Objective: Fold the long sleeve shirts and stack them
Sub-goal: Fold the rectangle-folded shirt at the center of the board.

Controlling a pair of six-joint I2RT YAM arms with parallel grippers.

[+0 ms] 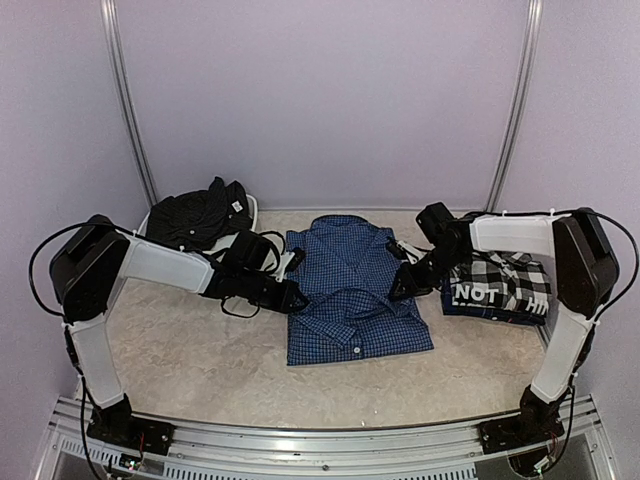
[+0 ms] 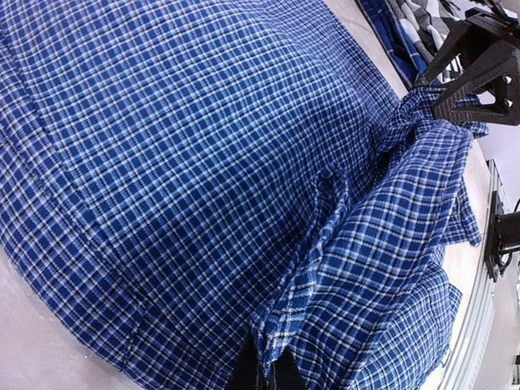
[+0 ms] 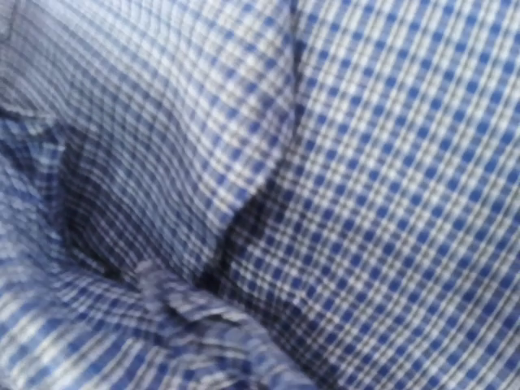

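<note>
The blue long sleeve shirt [image 1: 352, 290] with fine dark check lies partly folded at the table's middle. My left gripper [image 1: 296, 297] is at its left edge, and the left wrist view shows it [image 2: 273, 367] shut on a raised fold of the blue cloth [image 2: 203, 162]. My right gripper [image 1: 402, 283] is at the shirt's right edge, with bunched cloth at its dark fingers [image 2: 467, 61]. The right wrist view shows only blurred blue cloth [image 3: 366, 203], with the fingers hidden. The black-and-white check shirt [image 1: 503, 284] lies folded at the right. At the back left sits the plain black shirt [image 1: 195, 216].
The pale table [image 1: 180, 350] ends in a metal rail [image 1: 320, 440] at the near edge, where both arm bases are bolted. Lilac walls close in the back and sides. Cables loop beside my left wrist [image 1: 240, 300].
</note>
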